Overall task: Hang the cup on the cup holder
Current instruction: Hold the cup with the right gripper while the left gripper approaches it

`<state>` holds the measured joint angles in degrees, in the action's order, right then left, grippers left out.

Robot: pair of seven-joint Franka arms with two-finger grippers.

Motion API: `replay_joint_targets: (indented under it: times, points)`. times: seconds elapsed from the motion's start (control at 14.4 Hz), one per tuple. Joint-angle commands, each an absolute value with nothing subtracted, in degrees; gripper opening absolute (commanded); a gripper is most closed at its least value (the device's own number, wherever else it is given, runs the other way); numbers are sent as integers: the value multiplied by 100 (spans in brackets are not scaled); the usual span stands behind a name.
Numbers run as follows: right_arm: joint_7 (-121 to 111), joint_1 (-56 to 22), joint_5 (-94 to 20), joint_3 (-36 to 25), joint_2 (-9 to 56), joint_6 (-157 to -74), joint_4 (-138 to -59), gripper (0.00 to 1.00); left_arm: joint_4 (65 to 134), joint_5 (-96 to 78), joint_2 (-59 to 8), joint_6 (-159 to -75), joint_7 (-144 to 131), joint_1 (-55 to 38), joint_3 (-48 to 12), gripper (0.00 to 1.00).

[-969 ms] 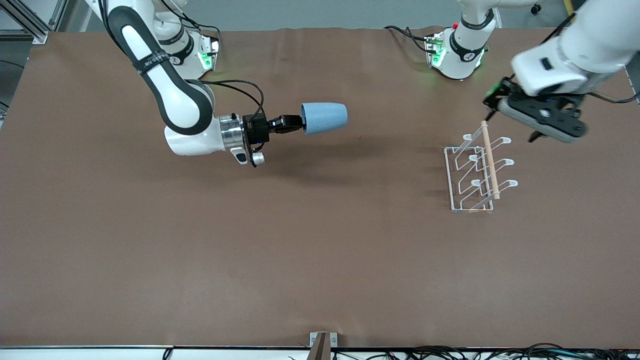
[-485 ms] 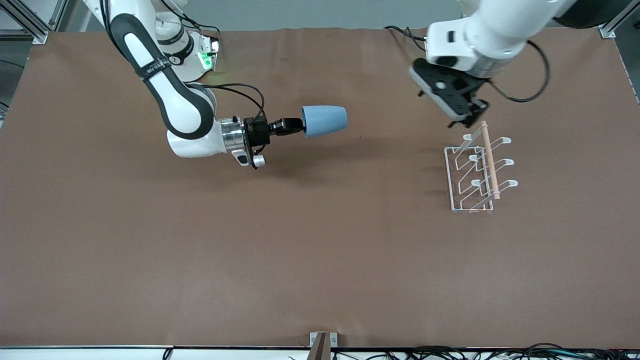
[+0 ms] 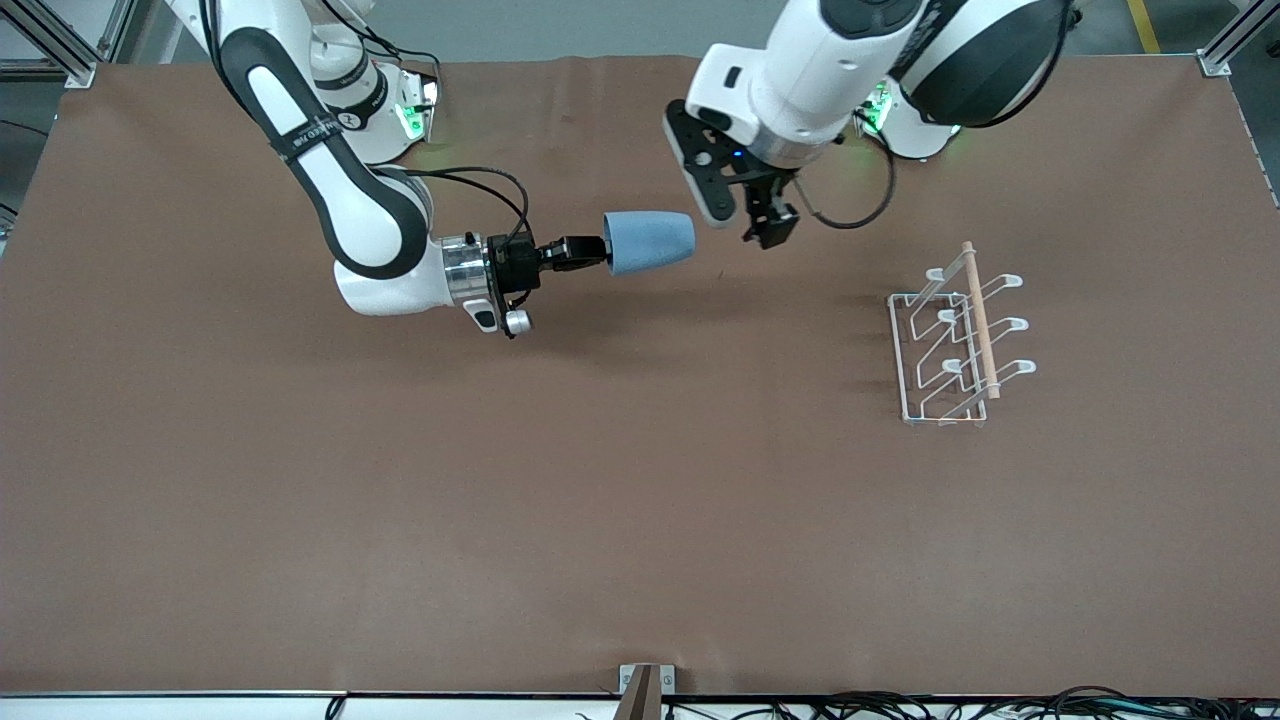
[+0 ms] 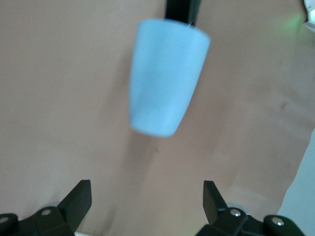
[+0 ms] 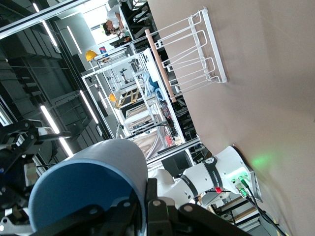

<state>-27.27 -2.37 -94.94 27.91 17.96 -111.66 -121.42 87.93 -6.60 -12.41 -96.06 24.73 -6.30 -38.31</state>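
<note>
I held the light-blue cup [image 3: 649, 240] on its side in the air over the brown table covering [image 3: 500, 480], my right gripper [image 3: 585, 251] pinched on its rim with one finger inside the mouth, the closed base pointing toward the left arm's end of the table. My left gripper [image 3: 770, 228] hung over the table just beside the cup's base, not touching it, fingers [image 4: 78, 199] spread wide with nothing between them. The white wire cup holder [image 3: 955, 335] stood on the covering toward the left arm's end, well apart from the cup, its wooden rod [image 3: 980, 320] lying along the top and every prong bare. The covering was plain matte brown and showed faint creases. At the table edge nearest the front camera sat a small metal bracket [image 3: 646, 680] and a run of black cables [image 3: 950, 705]. The right wrist view showed shelving and strip lights past the table.
</note>
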Motion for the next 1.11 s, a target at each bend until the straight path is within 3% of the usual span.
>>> replay_joint_targets:
  times: [0.0,0.35,1.04]
  points:
    - [-2856,-202,-9712,2830,1731,-11136,-12226,1,8561,-668,-1739,-9851,2584,-816,-3946,100]
    - [-2856,-211,-9712,2830,1731,-11153,-12226,1,8569,-193,-2170,-10344,2619,-1239,-3955,100]
    - [-2856,-211,-9712,2830,1749,-11145,-12234,1,8666,229,-2355,-10898,2584,-1494,-3946,100]
